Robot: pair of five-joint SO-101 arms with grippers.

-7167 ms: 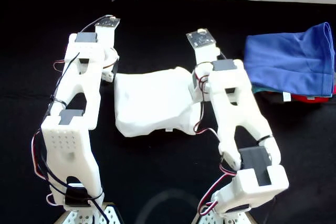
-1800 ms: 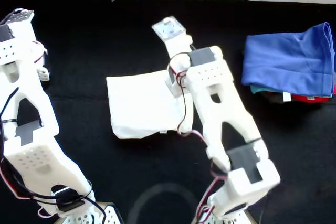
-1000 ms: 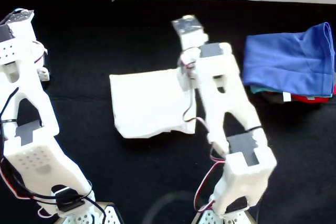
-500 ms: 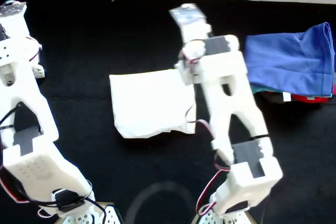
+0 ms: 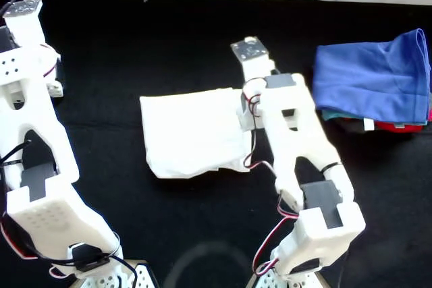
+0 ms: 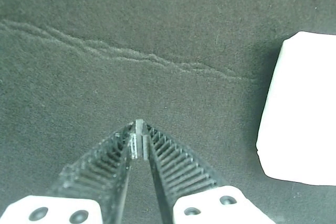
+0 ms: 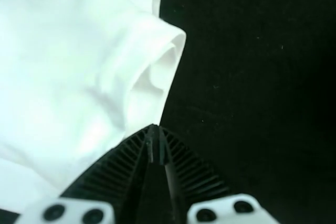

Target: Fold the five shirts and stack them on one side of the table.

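Black cloth covers the desk (image 5: 169,32).

1. L arm: raised at the far left, well apart from the work. The left tool (image 6: 137,139) has its jaws together, holds nothing, and points at bare cloth.
2. White shirt (image 5: 192,133): folded, mid-desk between the arms. Long axis runs approx. left-right; near edge is uneven.
3. R arm: stretched fwd over the white shirt's right edge, wrist bent down. The right tool (image 7: 154,142) has its jaws together, w/ tips at the rolled edge where fabric meets cloth. No fabric is seen between them.
4. Stack (image 5: 388,125): blue shirt (image 5: 371,72) on top, teal and red below, at the right side of the desk, apart from the white shirt.

Key relation: the stack lies to the right of the white shirt, roughly in line w/ its long axis. R arm is nearer both. Judged next step: the right tool opens, grips the right edge, and carries the white shirt rightward onto the stack.
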